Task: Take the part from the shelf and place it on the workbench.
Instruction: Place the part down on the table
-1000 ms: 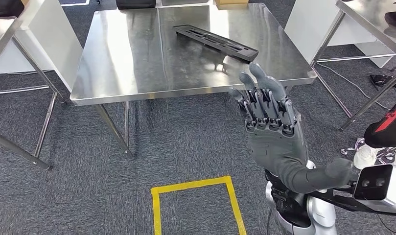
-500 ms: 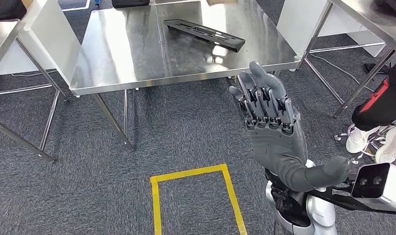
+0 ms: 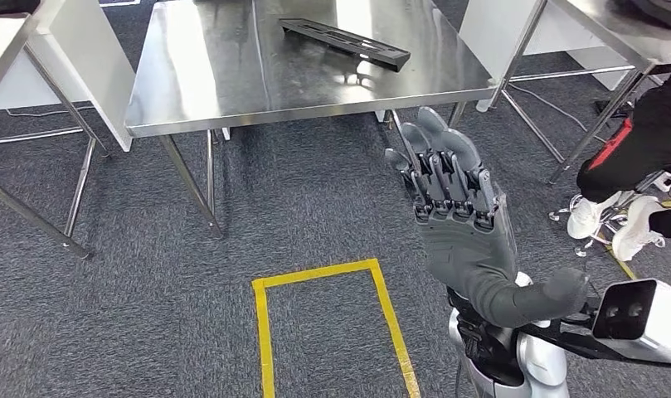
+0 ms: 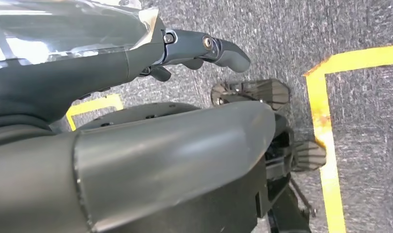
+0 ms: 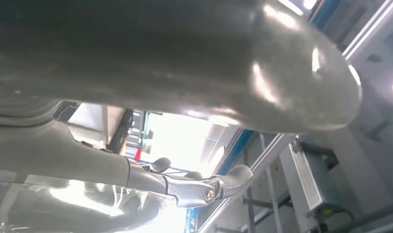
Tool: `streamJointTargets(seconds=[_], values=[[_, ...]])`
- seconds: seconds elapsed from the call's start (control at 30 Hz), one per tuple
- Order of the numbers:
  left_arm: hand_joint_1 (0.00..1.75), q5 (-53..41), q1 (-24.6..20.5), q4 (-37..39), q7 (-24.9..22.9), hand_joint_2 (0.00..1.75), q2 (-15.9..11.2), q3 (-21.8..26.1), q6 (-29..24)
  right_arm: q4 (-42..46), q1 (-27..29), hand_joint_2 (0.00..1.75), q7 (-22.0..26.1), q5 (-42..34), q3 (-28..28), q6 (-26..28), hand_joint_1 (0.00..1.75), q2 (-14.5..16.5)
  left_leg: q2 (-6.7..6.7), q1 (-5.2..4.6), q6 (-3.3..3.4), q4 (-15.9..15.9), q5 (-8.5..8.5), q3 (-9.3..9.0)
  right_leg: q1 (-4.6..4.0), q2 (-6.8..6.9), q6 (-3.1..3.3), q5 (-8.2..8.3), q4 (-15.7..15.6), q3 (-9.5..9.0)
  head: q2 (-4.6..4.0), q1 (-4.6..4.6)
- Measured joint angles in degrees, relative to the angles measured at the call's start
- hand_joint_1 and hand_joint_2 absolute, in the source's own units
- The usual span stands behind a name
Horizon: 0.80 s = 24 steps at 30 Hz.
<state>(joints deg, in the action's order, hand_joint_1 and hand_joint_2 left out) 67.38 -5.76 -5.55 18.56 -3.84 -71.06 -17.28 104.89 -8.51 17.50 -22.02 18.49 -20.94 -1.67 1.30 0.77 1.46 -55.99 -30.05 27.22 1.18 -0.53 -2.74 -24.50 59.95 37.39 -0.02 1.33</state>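
1. While the part (image 3: 346,43) lies flat on the workbench (image 3: 191,83), we see our right hand (image 3: 452,203) short of its near edge, fingers extended, holding nothing.
2. Our left hand is open, pointing mostly down at the floor.

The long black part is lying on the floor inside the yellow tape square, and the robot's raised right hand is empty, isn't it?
Not quite. The head view shows the long black part lying on the steel workbench, not inside the yellow tape square. The raised right hand is indeed empty.
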Motion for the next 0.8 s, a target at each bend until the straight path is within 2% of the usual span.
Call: streamJointTargets(seconds=[0.07, 0.1, 0.13, 0.17, 0.2, 0.23, 0.27, 0.3, 0.33, 0.37, 0.4, 0.43, 0.47, 0.53, 0.57, 0.6, 0.63, 0.67, 0.7, 0.73, 0.77, 0.8], values=[[0.00, 0.1, 0.0, 0.0, 0.0, 0.00, 0.0, 0.0, 0.0, -0.1, 0.1, 0.00, 0.0, 0.1, 0.1, 0.0, 0.00, 0.0, -2.26, -0.21, 1.31, 0.5, 1.22, 1.47, 0.06, -0.14, -0.18, -4.00, 9.0, 4.01, 0.00, 0.18], [0.00, 0.2, 0.0, 0.0, 0.0, 0.00, 0.0, 0.0, 0.0, -0.2, 0.2, 0.00, 0.0, 0.1, 0.2, 0.0, 0.00, 0.0, -3.09, -0.30, 1.49, 0.4, 1.78, 2.16, 0.05, -0.07, -0.18, -6.11, 13.2, 5.25, 0.00, 0.26], [0.00, 0.3, 0.0, 0.0, 0.0, 0.00, 0.0, 0.0, 0.0, -0.3, 0.3, 0.00, 0.0, 0.1, 0.2, 0.0, 0.00, -0.1, -3.70, -0.35, 1.42, 0.4, 2.13, 2.62, 0.07, 0.02, -0.52, -6.57, 13.9, 4.79, 0.00, 0.26], [0.00, 0.3, 0.0, 0.0, 0.0, 0.00, 0.0, 0.0, 0.0, -0.4, 0.3, 0.00, 0.0, 0.1, 0.3, 0.0, 0.00, -0.1, -4.28, -0.36, 1.31, 0.3, 2.40, 2.98, 0.09, 0.28, -0.96, -6.24, 12.1, 2.98, 0.00, 0.26], [0.00, 0.3, 0.0, 0.0, 0.0, 0.00, 0.1, 0.0, 0.0, -0.4, 0.3, 0.00, 0.0, 0.1, 0.3, 0.0, 0.00, -0.1, -4.82, -0.35, 1.16, 0.2, 2.61, 3.25, 0.10, 0.89, -1.41, -5.34, 8.0, -0.03, 0.00, 0.27], [0.00, 0.3, 0.0, 0.0, 0.0, 0.00, 0.1, 0.0, 0.0, -0.4, 0.2, 0.00, 0.0, 0.1, 0.3, -0.1, 0.00, -0.1, -5.31, -0.42, 1.00, 0.0, 2.74, 3.41, 0.06, 2.23, -1.56, -4.66, 3.2, -3.26, 0.00, 0.27], [0.00, 0.3, 0.0, 0.0, 0.0, 0.00, 0.1, 0.0, 0.0, -0.4, 0.2, 0.00, 0.0, 0.1, 0.3, -0.1, 0.00, -0.1, -5.78, -0.58, 0.78, -0.1, 2.80, 3.51, -0.11, 3.37, -1.45, -4.00, -0.8, -5.86, 0.00, 0.25], [0.00, 0.4, 0.0, 0.0, 0.0, 0.00, 0.1, 0.0, 0.0, -0.4, 0.1, 0.00, 0.0, 0.1, 0.3, -0.1, 0.00, -0.1, -6.22, -0.74, 0.52, -0.3, 2.86, 3.54, -0.29, 4.16, -1.04, -3.65, -3.3, -7.36, 0.00, 0.21], [0.00, 0.4, -0.1, 0.0, -0.1, 0.00, 0.1, 0.0, 0.0, -0.4, 0.1, 0.00, 0.0, 0.1, 0.3, -0.1, 0.00, -0.1, -6.65, -0.89, 0.25, -0.3, 2.94, 3.52, -0.47, 4.46, -0.47, -3.60, -4.1, -7.69, 0.00, 0.16], [0.00, 0.4, -0.1, 0.0, -0.1, 0.00, 0.1, 0.0, 0.0, -0.4, 0.1, 0.00, 0.0, 0.1, 0.3, -0.1, 0.00, -0.1, -7.13, -0.95, -0.08, -0.3, 3.05, 3.49, -0.63, 3.87, 0.02, -3.30, -4.0, -7.44, 0.00, 0.11], [0.00, 0.4, -0.1, 0.0, -0.1, 0.00, 0.1, 0.0, 0.0, -0.4, 0.1, 0.00, 0.0, 0.1, 0.3, -0.1, 0.00, -0.1, -7.35, -0.84, -0.43, -0.3, 3.07, 3.55, -0.35, 3.25, 0.59, -3.01, -4.0, -7.25, 0.00, 0.08], [0.00, 0.4, -0.1, 0.0, -0.2, 0.00, 0.1, 0.0, 0.1, -0.4, 0.1, 0.00, 0.0, 0.1, 0.3, -0.1, 0.00, 0.0, -6.69, -0.69, -0.81, -0.7, 2.63, 3.74, -0.11, 2.68, 1.05, -2.67, -4.1, -7.12, 0.00, 0.06], [0.00, 0.4, -0.1, 0.0, -0.2, 0.00, 0.1, 0.0, 0.1, -0.4, 0.0, 0.00, 0.0, 0.1, 0.3, -0.1, 0.00, 0.0, -5.51, -0.53, -1.16, -1.9, 1.50, 4.25, 0.15, 2.12, 1.52, -2.31, -4.2, -6.96, 0.00, 0.03], [0.00, 0.4, 0.0, 0.0, -0.3, 0.00, 0.1, 0.0, 0.1, -0.4, 0.0, 0.00, 0.0, 0.1, 0.3, -0.1, 0.00, 0.1, -2.55, -0.30, -1.63, -7.6, -2.64, 6.59, 0.29, 1.07, 2.34, -1.62, -4.2, -6.34, 0.00, -0.06], [0.00, 0.4, 0.2, 0.0, -0.3, 0.00, 0.1, 0.0, 0.1, -0.4, 0.0, 0.00, 0.0, 0.1, 0.3, -0.1, 0.00, 0.2, -1.83, -0.25, -1.72, -11.2, -4.69, 8.06, 0.19, 0.51, 2.61, -1.35, -4.2, -5.95, 0.00, -0.09], [0.00, 0.4, 0.3, 0.1, -0.4, 0.00, 0.1, 0.0, 0.2, -0.5, 0.0, 0.00, 0.0, 0.1, 0.3, -0.1, 0.00, 0.2, -1.52, -0.22, -1.77, -14.1, -5.97, 9.25, 0.08, -0.12, 2.74, -1.12, -4.1, -5.62, 0.00, -0.11], [0.00, 0.4, 0.4, 0.1, -0.4, 0.00, 0.1, -0.1, 0.2, -0.6, 0.0, 0.00, 0.0, 0.1, 0.3, -0.1, 0.00, 0.2, -1.39, -0.18, -1.78, -15.7, -6.30, 9.83, 0.00, -0.76, 2.69, -0.96, -4.0, -5.33, 0.00, -0.11], [0.00, 0.4, 0.4, 0.1, -0.4, 0.00, 0.1, -0.1, 0.2, -0.6, 0.0, 0.00, 0.0, 0.1, 0.3, -0.1, 0.00, 0.2, -1.28, -0.14, -1.73, -15.1, -5.35, 9.36, -0.03, -1.46, 2.59, -0.83, -3.8, -5.11, 0.00, -0.11], [0.00, 0.4, 0.4, 0.1, -0.4, 0.00, 0.1, -0.2, 0.3, -0.7, 0.1, 0.00, 0.0, 0.1, 0.3, -0.1, 0.00, 0.2, -0.97, -0.04, -1.64, -12.6, -3.58, 7.97, -0.03, -2.17, 2.46, -0.75, -3.6, -4.93, 0.00, -0.11], [0.00, 0.4, 0.4, 0.1, -0.4, 0.00, 0.1, -0.2, 0.3, -0.7, 0.1, 0.00, 0.0, 0.1, 0.3, -0.1, 0.00, 0.2, -0.02, 0.11, -1.51, -9.1, -1.62, 6.10, -0.02, -2.82, 2.34, -0.69, -3.4, -4.77, 0.00, -0.11], [0.00, 0.4, 0.4, 0.1, -0.4, 0.00, 0.0, -0.3, 0.3, -0.7, 0.1, 0.00, 0.0, 0.2, 0.3, -0.1, 0.00, 0.2, 1.57, 0.29, -1.35, -5.5, -0.16, 4.26, -0.14, -3.44, 2.18, -0.62, -3.1, -4.53, 0.00, -0.11], [0.00, 0.4, 0.4, 0.1, -0.4, 0.00, 0.0, -0.4, 0.4, -0.7, 0.0, 0.00, 0.0, 0.2, 0.3, -0.1, 0.00, 0.2, 2.90, 0.43, -1.21, -3.1, 0.59, 3.09, -0.24, -4.00, 1.97, -0.51, -2.9, -4.20, 0.00, -0.08]])
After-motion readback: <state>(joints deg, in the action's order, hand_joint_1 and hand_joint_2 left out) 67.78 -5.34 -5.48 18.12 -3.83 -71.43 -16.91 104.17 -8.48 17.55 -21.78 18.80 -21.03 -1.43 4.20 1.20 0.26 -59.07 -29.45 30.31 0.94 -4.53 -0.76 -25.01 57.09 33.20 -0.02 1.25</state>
